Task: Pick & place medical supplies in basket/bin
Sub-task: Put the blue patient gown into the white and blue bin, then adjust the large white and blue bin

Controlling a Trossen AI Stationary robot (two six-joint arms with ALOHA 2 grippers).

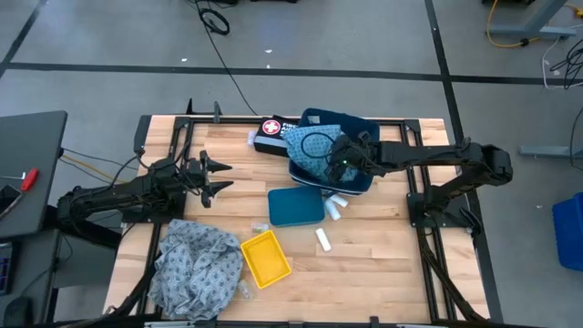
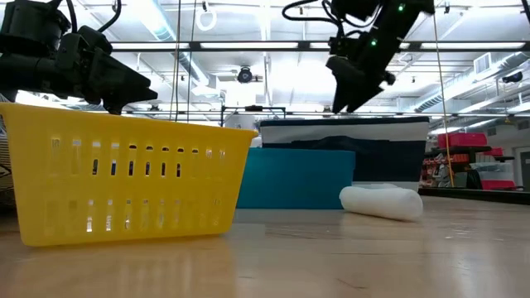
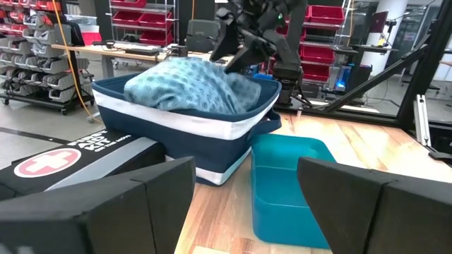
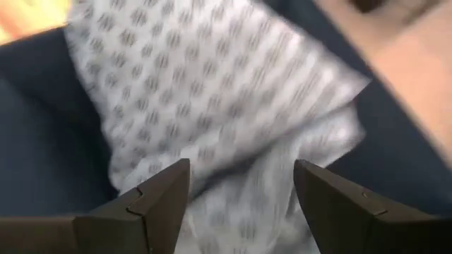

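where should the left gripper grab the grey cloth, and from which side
Probably from straight above, on a raised fold near the middle of the grey cloth. It lies crumpled and spread on the table with no firm edge, so a ridge gives the fingers something to pinch. Best to stay off its right edge, which sits against the yellow basket. The left gripper is open above bare table just beyond it.

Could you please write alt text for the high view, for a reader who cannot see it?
The right gripper hangs open over the blue-green cloth in the navy bin. The left gripper waits open above bare table just beyond the grey cloth.
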